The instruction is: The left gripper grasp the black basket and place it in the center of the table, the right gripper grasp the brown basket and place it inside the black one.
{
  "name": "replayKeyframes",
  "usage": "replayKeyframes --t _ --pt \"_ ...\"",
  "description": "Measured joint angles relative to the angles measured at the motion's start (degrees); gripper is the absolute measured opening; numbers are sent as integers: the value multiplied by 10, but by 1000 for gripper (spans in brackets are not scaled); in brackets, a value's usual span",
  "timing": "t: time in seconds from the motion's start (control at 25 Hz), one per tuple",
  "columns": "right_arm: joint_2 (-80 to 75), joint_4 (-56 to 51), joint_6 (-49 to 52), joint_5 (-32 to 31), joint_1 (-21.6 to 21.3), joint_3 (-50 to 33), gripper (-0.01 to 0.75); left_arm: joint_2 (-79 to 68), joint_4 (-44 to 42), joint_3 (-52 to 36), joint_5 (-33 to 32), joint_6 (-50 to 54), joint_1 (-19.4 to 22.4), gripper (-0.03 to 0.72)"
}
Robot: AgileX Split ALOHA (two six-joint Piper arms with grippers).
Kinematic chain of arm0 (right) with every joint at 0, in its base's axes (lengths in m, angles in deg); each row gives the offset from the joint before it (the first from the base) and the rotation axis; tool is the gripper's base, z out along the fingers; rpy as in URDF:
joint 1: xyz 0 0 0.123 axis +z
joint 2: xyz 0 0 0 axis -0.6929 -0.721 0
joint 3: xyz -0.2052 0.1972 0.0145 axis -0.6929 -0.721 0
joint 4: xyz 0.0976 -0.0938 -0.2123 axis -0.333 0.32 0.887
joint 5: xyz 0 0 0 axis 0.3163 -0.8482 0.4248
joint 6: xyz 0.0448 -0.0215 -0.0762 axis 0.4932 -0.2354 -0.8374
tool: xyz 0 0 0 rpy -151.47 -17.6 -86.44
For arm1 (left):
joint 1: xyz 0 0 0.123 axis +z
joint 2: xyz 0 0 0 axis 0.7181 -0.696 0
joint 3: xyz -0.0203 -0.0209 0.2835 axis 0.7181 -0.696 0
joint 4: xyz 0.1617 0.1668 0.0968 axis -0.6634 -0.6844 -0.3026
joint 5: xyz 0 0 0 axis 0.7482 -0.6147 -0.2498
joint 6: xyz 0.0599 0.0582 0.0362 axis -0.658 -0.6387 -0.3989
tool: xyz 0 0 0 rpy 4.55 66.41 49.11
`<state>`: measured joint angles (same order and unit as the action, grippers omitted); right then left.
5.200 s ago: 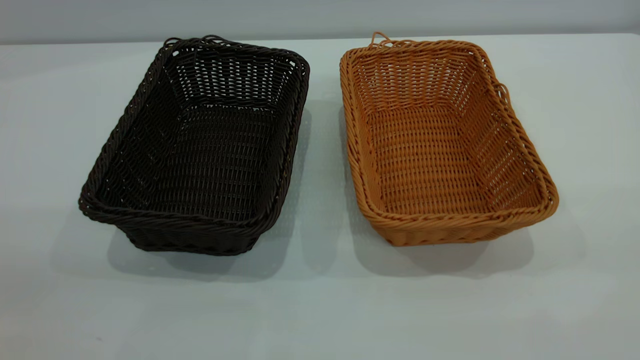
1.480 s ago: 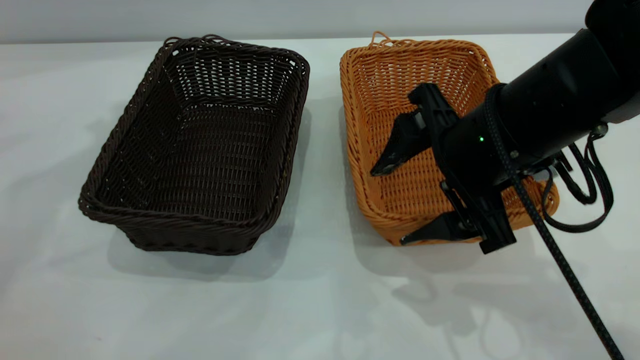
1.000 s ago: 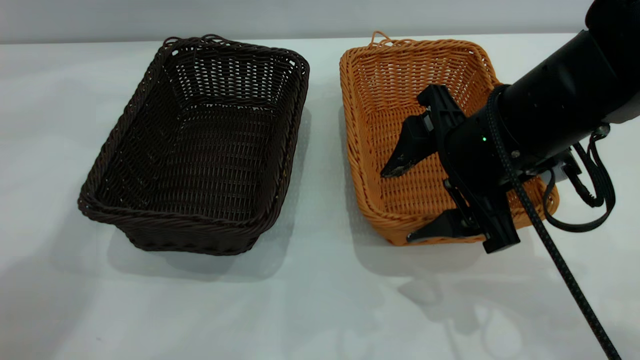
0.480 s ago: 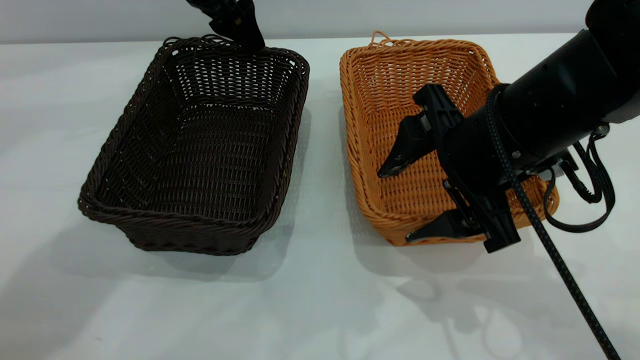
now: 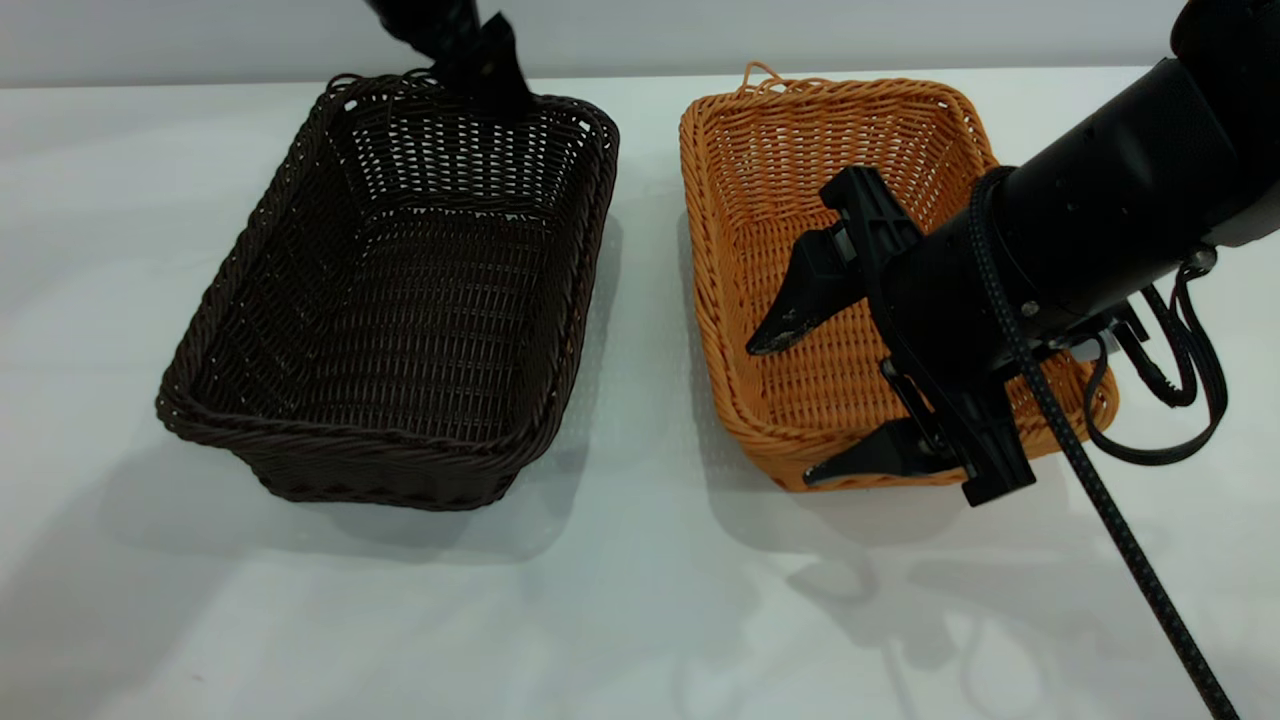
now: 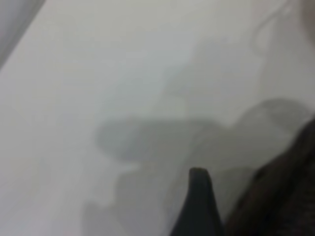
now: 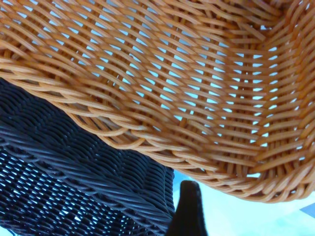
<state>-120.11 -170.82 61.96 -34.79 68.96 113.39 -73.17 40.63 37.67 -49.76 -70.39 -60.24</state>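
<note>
The black basket [image 5: 390, 290] stands left on the table [image 5: 640, 600], and the brown basket [image 5: 850, 240] stands beside it on the right, a gap between them. My left gripper [image 5: 488, 75] reaches in from the far side, right at the black basket's far rim. In the left wrist view that dark basket [image 6: 288, 196] lies close beside the gripper. My right gripper [image 5: 788, 412] is open and straddles the brown basket's near rim, one finger inside, the other outside the near wall. The right wrist view shows the brown basket [image 7: 172, 73], the black basket [image 7: 74, 187] and one fingertip [image 7: 186, 206].
The right arm's thick wrist, braided cable [image 5: 1120, 530] and strap loop [image 5: 1170, 400] hang over the brown basket's right end. Bare tabletop runs along the front of both baskets.
The left gripper, first seen at the top edge half a second ago, has come down a little onto the black basket's far rim. The right gripper has edged slightly left. Neither basket has moved.
</note>
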Motion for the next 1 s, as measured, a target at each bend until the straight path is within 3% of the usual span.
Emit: replayKeyframes --t 0.2,0.48,0.8,1.0 --pt "0 -1 -6 -1 -2 0 552 44 -37 14 -110 147 -28 512" --pt "0 0 -32 -19 -47 0 552 66 -117 15 -232 334 -66 512" --pt "0 0 -34 -14 -50 0 552 66 -123 11 -232 474 -113 512" --pt "0 0 -39 -9 -50 0 552 62 -199 -11 -232 531 -154 507"
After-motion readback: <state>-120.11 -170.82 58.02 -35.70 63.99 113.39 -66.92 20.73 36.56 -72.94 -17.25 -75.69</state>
